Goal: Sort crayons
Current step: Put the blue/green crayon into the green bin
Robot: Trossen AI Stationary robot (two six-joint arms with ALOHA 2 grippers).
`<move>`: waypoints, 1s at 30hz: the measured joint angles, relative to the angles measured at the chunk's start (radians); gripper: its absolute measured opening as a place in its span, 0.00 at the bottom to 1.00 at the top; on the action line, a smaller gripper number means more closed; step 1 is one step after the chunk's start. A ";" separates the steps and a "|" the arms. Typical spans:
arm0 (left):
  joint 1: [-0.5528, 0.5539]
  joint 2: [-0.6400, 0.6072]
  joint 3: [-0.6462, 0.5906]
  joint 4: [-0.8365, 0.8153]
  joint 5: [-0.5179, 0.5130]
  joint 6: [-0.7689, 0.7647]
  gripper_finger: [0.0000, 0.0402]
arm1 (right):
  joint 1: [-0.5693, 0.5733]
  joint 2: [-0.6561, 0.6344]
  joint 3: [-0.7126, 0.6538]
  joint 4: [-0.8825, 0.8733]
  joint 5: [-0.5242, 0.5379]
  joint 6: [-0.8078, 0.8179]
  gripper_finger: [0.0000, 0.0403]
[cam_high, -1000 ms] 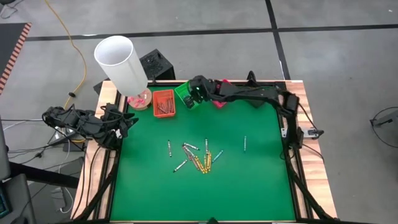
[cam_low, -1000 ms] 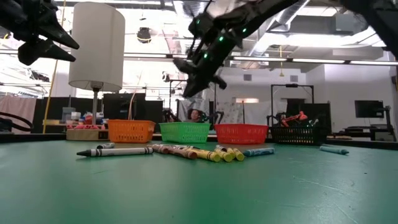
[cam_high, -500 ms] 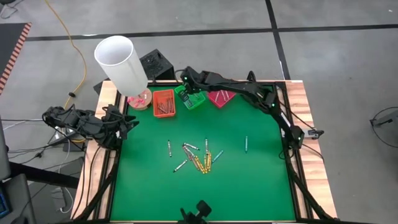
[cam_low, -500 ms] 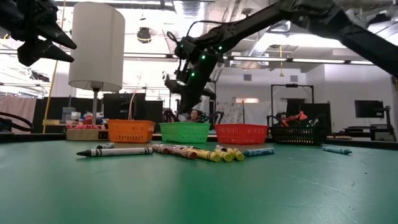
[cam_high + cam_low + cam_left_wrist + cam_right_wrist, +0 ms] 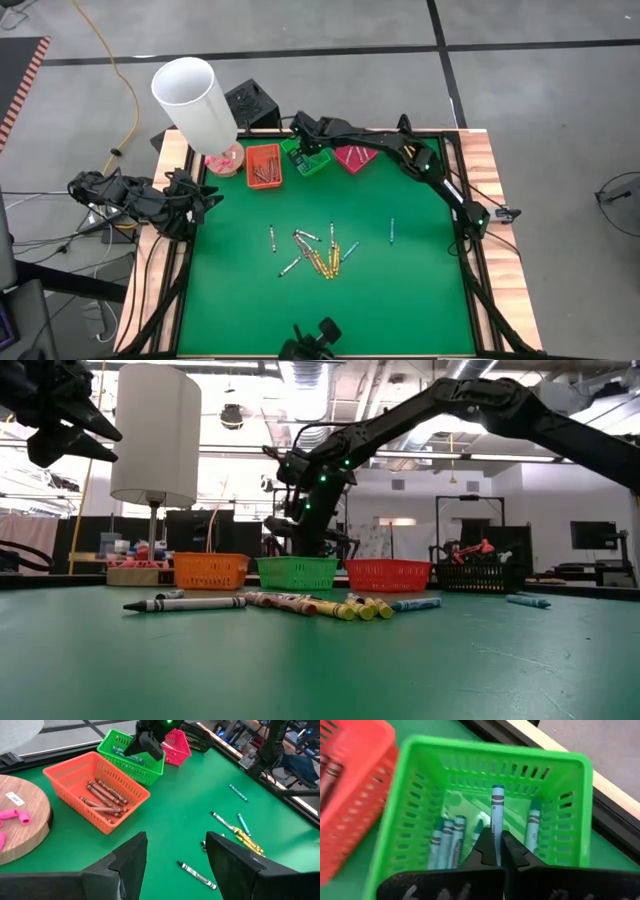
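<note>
Right gripper (image 5: 498, 845) hangs over the green tray (image 5: 420, 755), jaws pinched on a teal crayon (image 5: 497, 812) pointing down into it. Next, I'd say: release, let it drop.

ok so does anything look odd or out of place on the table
Mostly no. The square green plastic basket holds only teal crayons, and the right tool, shut on one more teal crayon, hangs over it. The orange plastic basket holds only brown ones. The loose mixed crayons mid-mat are simply unsorted; one blue crayon lies apart.
</note>
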 joint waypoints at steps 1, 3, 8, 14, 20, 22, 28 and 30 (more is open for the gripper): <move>0.000 0.000 0.000 -0.001 0.000 0.000 0.48 | -0.001 0.000 0.000 0.003 -0.001 0.003 0.00; 0.000 0.000 0.000 -0.001 0.000 0.000 0.48 | -0.003 -0.002 0.001 0.000 -0.003 0.004 0.00; 0.000 0.000 0.000 -0.003 -0.001 0.000 0.48 | -0.007 -0.002 0.001 -0.022 -0.003 -0.010 0.00; 0.000 0.000 0.000 -0.003 -0.017 0.000 0.48 | -0.007 -0.002 0.001 -0.024 -0.007 -0.024 0.00; 0.000 0.000 0.000 -0.004 -0.017 0.000 0.48 | -0.012 0.000 -0.003 -0.026 -0.009 -0.024 0.00; 0.000 0.000 0.000 -0.003 -0.018 0.000 0.48 | -0.014 0.010 -0.003 -0.019 -0.009 -0.023 0.00; 0.000 0.000 0.000 -0.004 -0.018 0.000 0.48 | -0.018 0.013 -0.004 -0.012 -0.027 -0.021 0.00; 0.000 0.000 0.000 -0.004 -0.018 0.000 0.48 | -0.019 0.013 -0.003 -0.015 -0.029 -0.021 0.00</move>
